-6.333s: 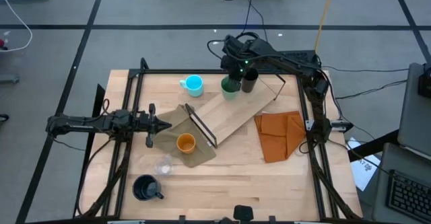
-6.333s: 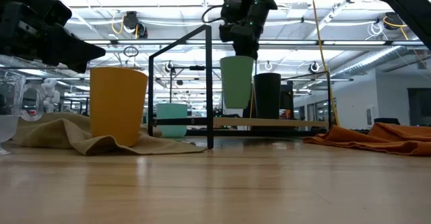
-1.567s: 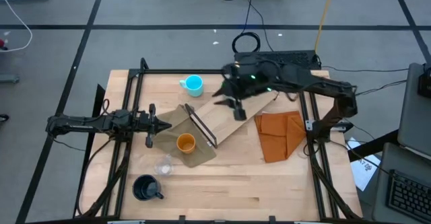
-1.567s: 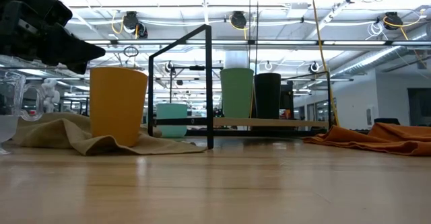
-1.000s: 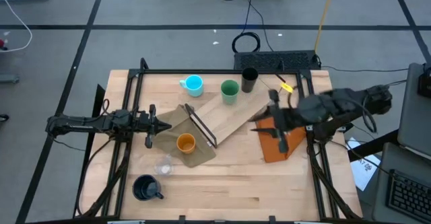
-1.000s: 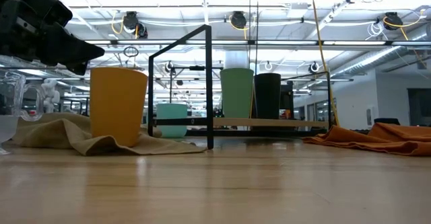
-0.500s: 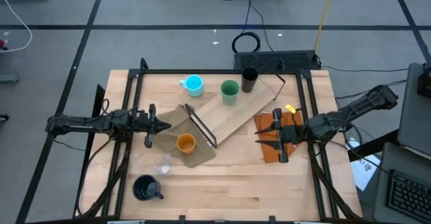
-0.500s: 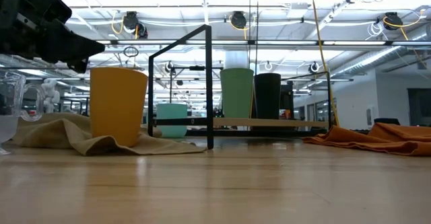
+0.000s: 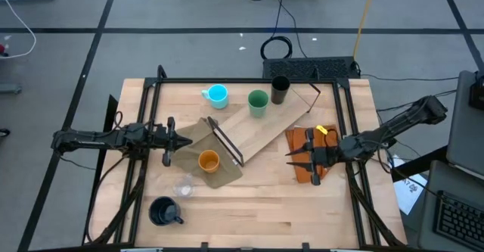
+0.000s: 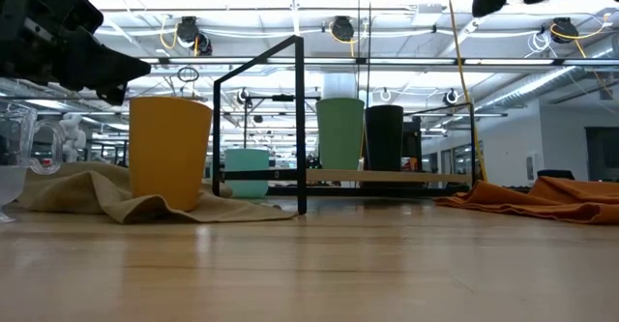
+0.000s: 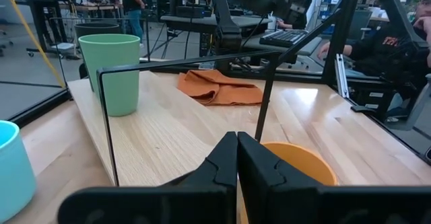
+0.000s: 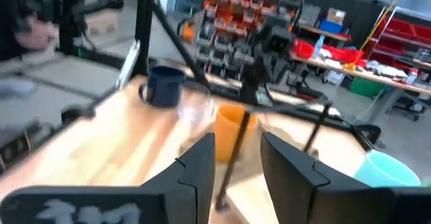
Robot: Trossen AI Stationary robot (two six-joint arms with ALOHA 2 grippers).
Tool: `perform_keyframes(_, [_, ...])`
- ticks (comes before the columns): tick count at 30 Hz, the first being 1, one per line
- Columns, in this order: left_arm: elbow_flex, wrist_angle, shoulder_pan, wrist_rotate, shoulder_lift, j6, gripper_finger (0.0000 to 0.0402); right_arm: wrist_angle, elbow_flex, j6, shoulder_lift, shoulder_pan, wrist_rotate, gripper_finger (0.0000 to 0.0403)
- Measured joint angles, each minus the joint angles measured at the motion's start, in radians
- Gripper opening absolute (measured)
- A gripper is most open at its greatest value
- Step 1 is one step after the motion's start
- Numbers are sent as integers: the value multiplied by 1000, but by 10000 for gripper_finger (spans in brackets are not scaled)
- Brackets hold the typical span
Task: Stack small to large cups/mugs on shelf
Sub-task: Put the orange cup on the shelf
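Note:
The shelf (image 9: 265, 127) is a pale board lying slantwise on the table, its black frame (image 9: 227, 142) at the near-left end. The green cup (image 9: 258, 102) and the black tumbler (image 9: 280, 89) stand upright on its far end. The cyan mug (image 9: 217, 94) stands on the table beyond the shelf. On an olive cloth stands the orange cup (image 9: 208, 161), with the clear cup (image 9: 182, 185) and navy mug (image 9: 164, 211) nearer. My left gripper (image 9: 185, 140) hovers shut, left of the frame. My right gripper (image 9: 302, 157) hovers open over the orange cloth.
The orange folded cloth (image 9: 314, 150) lies right of the shelf, under my right gripper. The olive cloth (image 9: 212, 172) spreads under the frame end and the orange cup. Black rails (image 9: 348, 131) run along the table's sides. Bare wood shows along the near edge.
My right arm has drawn back toward the table's near edge and a little toward the right edge, still moving, with its gripper over the orange cloth. The green cup has been lowered onto the shelf; the other cups and the shelf have stayed where they were.

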Motion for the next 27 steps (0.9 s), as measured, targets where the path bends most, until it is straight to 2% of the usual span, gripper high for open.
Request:
perform_keyframes(3, [0,0,0,0,0,-9,10,-104,0,10,-85,0,65,112])
perform_keyframes(10, [0,-1,0,0,0,-14,10,-394,1,42,-376,0,208,112])
perform_keyframes(15, [0,-8,0,0,0,-9,10,-522,-5,46,-508,-7,364,112])
perform_keyframes(18, [1,-8,0,0,0,-6,10,-432,-62,8,-543,-33,398,112])
perform_keyframes(22, [1,-8,0,0,0,-5,10,-126,-218,-116,-545,-95,381,112])
perform_keyframes(24, [1,-8,0,0,0,-5,10,19,-299,-156,-545,-134,353,112])
perform_keyframes(27, [1,-7,0,1,0,-6,10,174,-375,-163,-546,-196,238,112])
